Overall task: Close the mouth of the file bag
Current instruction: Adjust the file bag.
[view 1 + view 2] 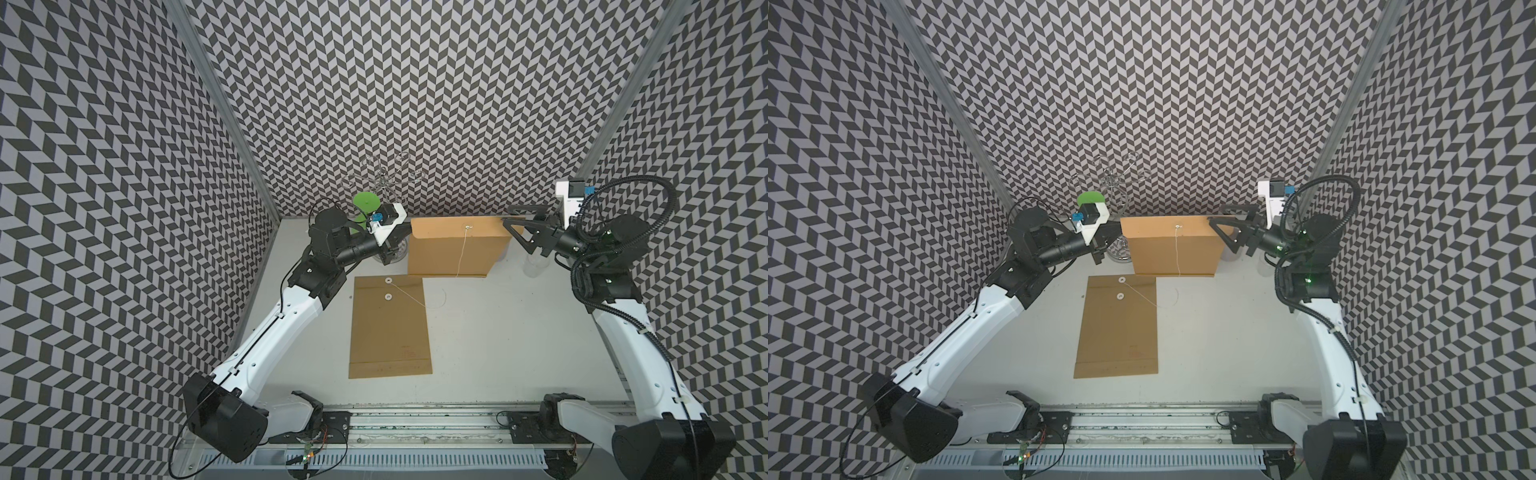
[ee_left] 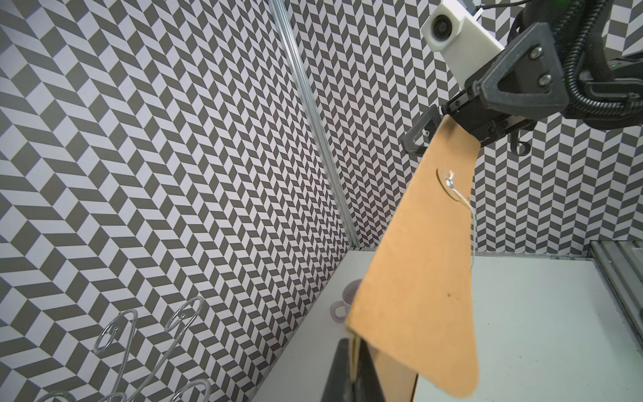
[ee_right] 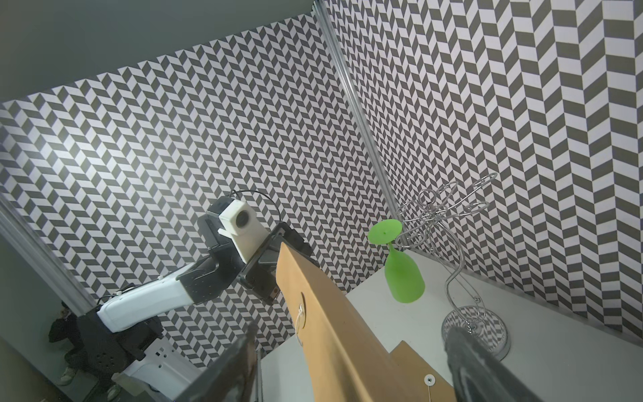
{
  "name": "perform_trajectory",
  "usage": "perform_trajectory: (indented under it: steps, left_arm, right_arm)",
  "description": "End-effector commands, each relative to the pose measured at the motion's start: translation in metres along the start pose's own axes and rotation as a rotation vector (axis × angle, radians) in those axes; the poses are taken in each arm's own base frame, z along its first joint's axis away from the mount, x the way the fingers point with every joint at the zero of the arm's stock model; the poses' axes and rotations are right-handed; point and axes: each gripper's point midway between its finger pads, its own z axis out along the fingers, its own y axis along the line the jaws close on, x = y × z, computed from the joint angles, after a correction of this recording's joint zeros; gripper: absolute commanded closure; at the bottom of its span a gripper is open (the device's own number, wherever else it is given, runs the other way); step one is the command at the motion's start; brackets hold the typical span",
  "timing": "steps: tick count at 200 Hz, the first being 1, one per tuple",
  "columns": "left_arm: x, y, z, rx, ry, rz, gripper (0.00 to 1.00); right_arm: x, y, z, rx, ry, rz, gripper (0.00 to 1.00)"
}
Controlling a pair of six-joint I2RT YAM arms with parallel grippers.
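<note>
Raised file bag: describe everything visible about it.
The raised file bag is brown kraft paper, hanging upright at the table's far side. A thin white string dangles from its round clasp. The left claw is shut on one upper corner; the right claw, open, straddles the other.

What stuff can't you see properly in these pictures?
- Mug: left wrist view, half hidden behind the lifted bag.
- Green glass: both top views, left arm covers its lower part.
- Lifted bag's mouth: no view shows inside it.
- Wire rack: left wrist view, cut off by the edge.
</note>
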Motion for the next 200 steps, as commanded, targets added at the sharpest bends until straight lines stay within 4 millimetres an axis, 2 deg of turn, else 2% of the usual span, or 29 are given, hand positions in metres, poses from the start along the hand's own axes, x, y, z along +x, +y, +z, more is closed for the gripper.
perform_trajectory:
  steps: [1, 42, 90, 114, 135, 148, 159, 168, 185, 200]
  left_arm:
    - [-0.025, 0.004, -0.004, 0.004, -0.05, 0.025, 1.0]
    - [-0.024, 0.011, -0.005, -0.011, -0.046, 0.004, 1.0]
    - [-0.025, 0.013, 0.0, 0.007, -0.057, -0.021, 1.0]
    - [-0.026, 0.012, 0.001, 0.014, -0.063, -0.034, 1.0]
    - [-0.029, 0.016, -0.001, 0.0, -0.074, -0.07, 1.0]
    - [-0.03, 0.016, -0.003, -0.004, -0.096, -0.125, 1.0]
    - [-0.028, 0.012, -0.004, 0.02, -0.111, -0.181, 0.92]
    - [-0.024, 0.01, -0.006, 0.022, -0.109, -0.227, 0.8]
    - [-0.01, 0.021, -0.016, -0.033, -0.081, -0.334, 0.57]
    - [0.004, 0.033, -0.031, -0.092, -0.065, -0.419, 0.42]
  right_arm:
    - [-0.006, 0.002, 0.003, -0.047, 0.005, -0.018, 0.22]
    - [0.01, 0.007, 0.002, -0.099, 0.037, -0.001, 0.34]
    - [0.01, 0.009, 0.004, -0.126, 0.051, -0.006, 0.52]
    - [0.01, 0.008, 0.007, -0.133, 0.052, 0.0, 0.68]
    - [0.007, 0.01, 0.008, -0.142, 0.048, 0.004, 0.87]
    - [0.003, 0.012, 0.007, -0.145, 0.036, 0.004, 0.94]
    - [0.0, 0.014, 0.007, -0.142, 0.024, 0.009, 0.97]
    - [-0.004, 0.016, 0.007, -0.14, 0.012, 0.009, 0.99]
    - [-0.01, 0.016, 0.005, -0.111, -0.022, 0.022, 1.0]
    - [-0.015, 0.013, 0.004, -0.077, -0.056, 0.044, 1.0]
